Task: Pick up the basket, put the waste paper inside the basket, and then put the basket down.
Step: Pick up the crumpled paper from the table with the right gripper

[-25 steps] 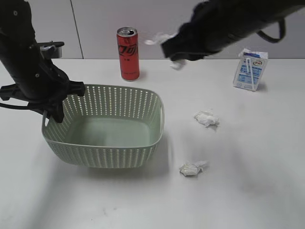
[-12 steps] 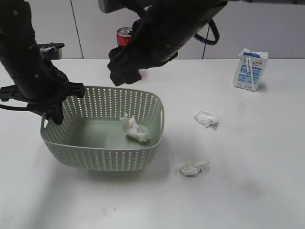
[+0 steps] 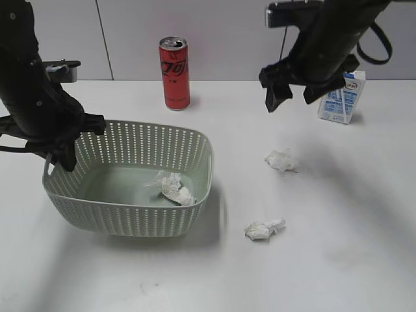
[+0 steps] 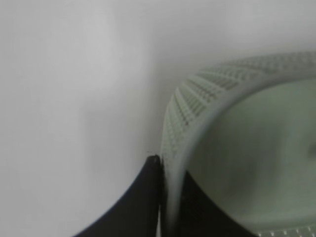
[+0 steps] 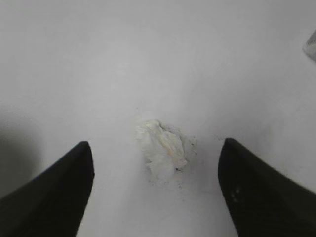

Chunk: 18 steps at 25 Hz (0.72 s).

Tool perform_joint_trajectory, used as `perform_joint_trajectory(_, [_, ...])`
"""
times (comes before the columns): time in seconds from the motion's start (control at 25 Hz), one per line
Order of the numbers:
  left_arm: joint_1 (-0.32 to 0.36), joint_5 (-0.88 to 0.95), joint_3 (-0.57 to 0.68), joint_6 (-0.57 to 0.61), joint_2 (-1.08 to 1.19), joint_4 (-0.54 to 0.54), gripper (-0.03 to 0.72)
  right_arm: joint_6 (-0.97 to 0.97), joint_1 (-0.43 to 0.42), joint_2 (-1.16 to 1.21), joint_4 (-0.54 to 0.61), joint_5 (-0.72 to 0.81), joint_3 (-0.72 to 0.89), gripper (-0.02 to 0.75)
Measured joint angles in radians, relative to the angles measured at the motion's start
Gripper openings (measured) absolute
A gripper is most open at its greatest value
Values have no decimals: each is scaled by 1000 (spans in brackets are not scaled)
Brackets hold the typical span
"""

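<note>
While the left gripper [image 3: 62, 153] clamps the rim at the left end of the basket [image 3: 130, 214], the basket sits on the left half of the white table [image 3: 338, 260], its left end appearing slightly raised. In the left wrist view, the two dark fingers [image 4: 140, 197] stand on either side of the perforated wall of the basket [image 4: 197, 98], pinched onto it.

One wad of paper [image 3: 172, 187] lies on the basket floor, near the right wall. A second wad [image 3: 280, 159] lies on the table to the right of the basket, well apart from it. A third wad [image 3: 263, 228] lies nearer the camera, just beyond the basket's right front corner.

The right gripper [image 3: 289, 97] hangs in the air above the second wad with its jaws spread wide and nothing between them. In the right wrist view, that wad [image 5: 163, 148] lies on the table between the two fingertips [image 5: 57, 192].

A red can [image 3: 173, 64] stands upright behind the basket. A blue-and-white carton [image 3: 341, 101] stands at the far right, partly hidden by the right arm.
</note>
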Motion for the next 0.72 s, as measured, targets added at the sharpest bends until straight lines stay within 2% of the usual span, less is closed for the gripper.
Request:
perform_joint_trajectory(0.32, [0,1,0,2,0,2,0,2,-20,211,-15,-12,0,593])
perform_joint_trajectory(0.56, [0,1,0,2,0,2,0,3,-20,284,-17,-2,-1,581])
perform_joint_trajectory(0.64, [0,1,0,2,0,2,0,3,-20,284,-19,-2,-2,509])
perform_joint_trajectory(0.72, [0,0,0,2,0,2,0,2,-20,284,-24,-2,-8,330])
